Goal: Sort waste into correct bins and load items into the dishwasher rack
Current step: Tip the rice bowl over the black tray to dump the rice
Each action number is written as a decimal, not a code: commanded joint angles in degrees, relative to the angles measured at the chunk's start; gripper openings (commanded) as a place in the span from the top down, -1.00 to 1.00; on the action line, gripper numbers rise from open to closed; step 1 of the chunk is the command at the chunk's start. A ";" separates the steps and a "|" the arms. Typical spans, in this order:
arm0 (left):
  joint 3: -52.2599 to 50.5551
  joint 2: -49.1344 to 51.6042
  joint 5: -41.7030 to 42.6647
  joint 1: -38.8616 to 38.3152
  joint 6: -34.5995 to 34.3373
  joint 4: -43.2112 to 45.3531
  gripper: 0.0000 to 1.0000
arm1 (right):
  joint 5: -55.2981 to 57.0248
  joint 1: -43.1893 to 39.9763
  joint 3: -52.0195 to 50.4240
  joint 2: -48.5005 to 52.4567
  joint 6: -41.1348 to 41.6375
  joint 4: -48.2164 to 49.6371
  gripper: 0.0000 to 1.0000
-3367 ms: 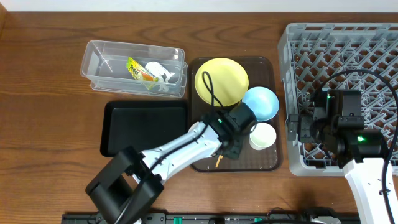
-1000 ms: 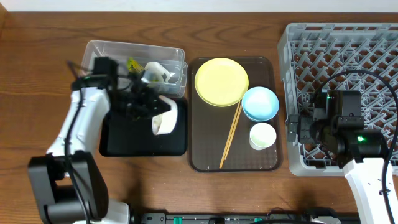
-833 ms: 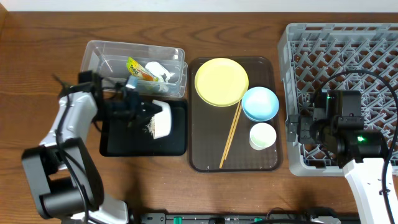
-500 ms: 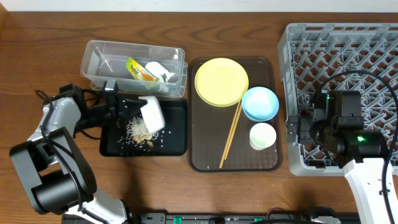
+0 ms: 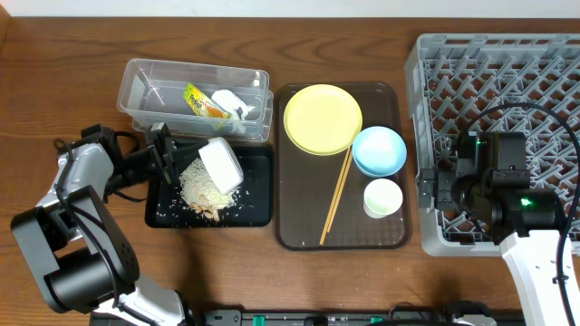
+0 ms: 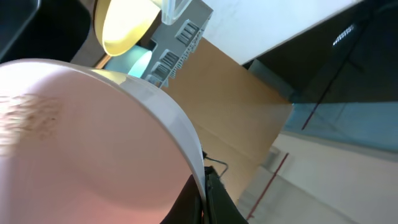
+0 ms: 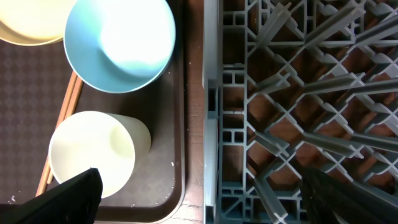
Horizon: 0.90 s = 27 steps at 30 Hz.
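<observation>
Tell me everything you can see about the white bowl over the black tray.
The white bowl is round, smooth and glossy, plastic or ceramic by its look. The left gripper is shut on its rim and holds it steeply tipped above the black tray, over a heap of pale food crumbs. In the left wrist view its inside looks nearly bare.

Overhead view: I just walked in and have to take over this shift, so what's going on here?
The left gripper holds the white bowl tipped over the black tray, where rice-like crumbs lie piled. The wrapper and crumpled paper sit in the clear tub. The yellow plate, blue bowl, cup and chopsticks lie on the brown tray. The right gripper hangs open above the rack's edge.
</observation>
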 commanded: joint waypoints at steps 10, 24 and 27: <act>-0.17 0.52 1.70 0.24 3.19 11.02 0.88 | -0.42 0.24 1.09 -0.28 -0.50 -0.09 -0.99; -0.17 0.50 1.70 -0.07 0.04 11.74 0.88 | -0.39 0.24 1.09 -0.28 -0.50 -0.07 -0.99; -0.07 -0.74 1.27 -1.68 3.78 11.74 0.88 | -0.39 0.24 1.09 -0.28 -0.50 -0.07 -0.98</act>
